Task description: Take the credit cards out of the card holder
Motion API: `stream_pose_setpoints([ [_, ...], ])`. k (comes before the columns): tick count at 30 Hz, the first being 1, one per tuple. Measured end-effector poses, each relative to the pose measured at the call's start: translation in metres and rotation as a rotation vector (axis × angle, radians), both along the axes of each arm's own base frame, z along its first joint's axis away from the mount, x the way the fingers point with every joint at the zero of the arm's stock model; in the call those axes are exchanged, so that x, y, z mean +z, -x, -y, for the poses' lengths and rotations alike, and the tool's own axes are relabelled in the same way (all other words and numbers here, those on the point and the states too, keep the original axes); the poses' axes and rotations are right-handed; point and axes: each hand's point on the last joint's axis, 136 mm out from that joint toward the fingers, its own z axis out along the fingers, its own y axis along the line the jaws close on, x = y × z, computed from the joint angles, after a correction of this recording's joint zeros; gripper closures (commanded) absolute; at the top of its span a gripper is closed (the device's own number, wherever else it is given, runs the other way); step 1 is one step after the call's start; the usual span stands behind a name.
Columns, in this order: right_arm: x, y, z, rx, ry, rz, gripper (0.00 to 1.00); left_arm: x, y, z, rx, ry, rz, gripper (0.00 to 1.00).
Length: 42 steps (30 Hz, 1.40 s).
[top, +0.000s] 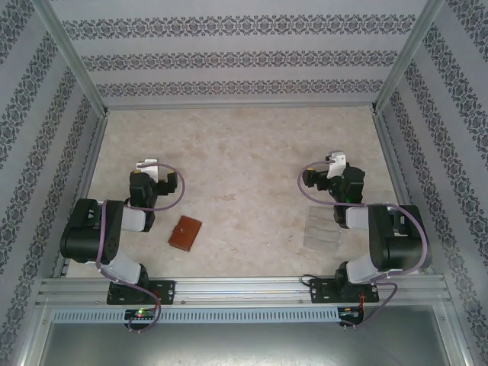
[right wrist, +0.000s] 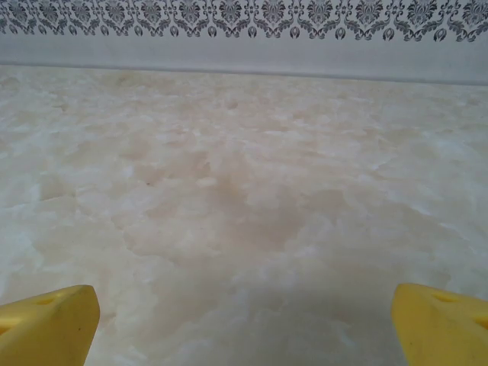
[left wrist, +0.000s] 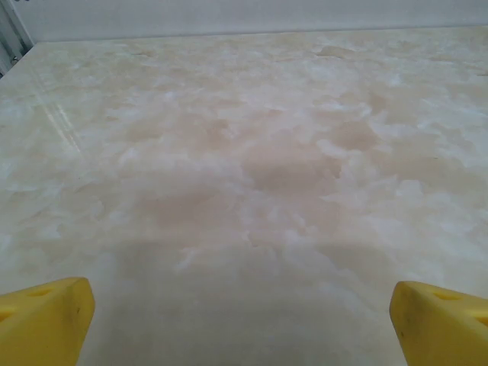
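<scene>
- Table [top: 244, 145]: pale marbled top, walled on 3 sides by patterned panels [top: 244, 57].
- Holder [top: 185, 232]: reddish-brown, folded shut, lying flat at about 7 o'clock from the table centre in the top view. Whatever is inside it is hidden.
- Left gripper [top: 147, 164]: at 9 o'clock from the table centre, pointing toward 12 o'clock. The holder lies at its 5 o'clock, well apart from it and just beside the left arm's wrist.
- Left gripper, wrist view [left wrist: 244, 324]: 2 yellow fingers [left wrist: 46, 320] sit in the lower corners, jaws spread wide, bare table between them, nothing held.
- Right gripper [top: 334, 158]: at 3 o'clock from the table centre, also pointing toward 12 o'clock.
- Right gripper, wrist view [right wrist: 244, 324]: yellow fingers [right wrist: 49, 324] at the 2 lower corners, jaws fully apart, gripping nothing. The far wall's patterned band runs along 12 o'clock.
- Stand [top: 324, 229]: clear plastic, at 6 o'clock of the right gripper, close to the right arm and well apart from the holder.
</scene>
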Motion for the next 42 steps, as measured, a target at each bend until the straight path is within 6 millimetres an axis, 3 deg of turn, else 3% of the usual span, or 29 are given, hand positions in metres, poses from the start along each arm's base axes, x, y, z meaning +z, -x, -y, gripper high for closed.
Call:
stream_pose_setpoints([
  [33,-0.0019,0.0015,0.0002,-0.001,0.0,-0.004,0.02,-0.0002,-0.0001,0.0011,-0.006,0.002,0.0,0.0],
  [42,-0.0029,-0.0004,0.0098,-0.057,0.013,-0.006,0.02,-0.0002,-0.0001,0.0011,-0.006,0.002,0.0,0.0],
])
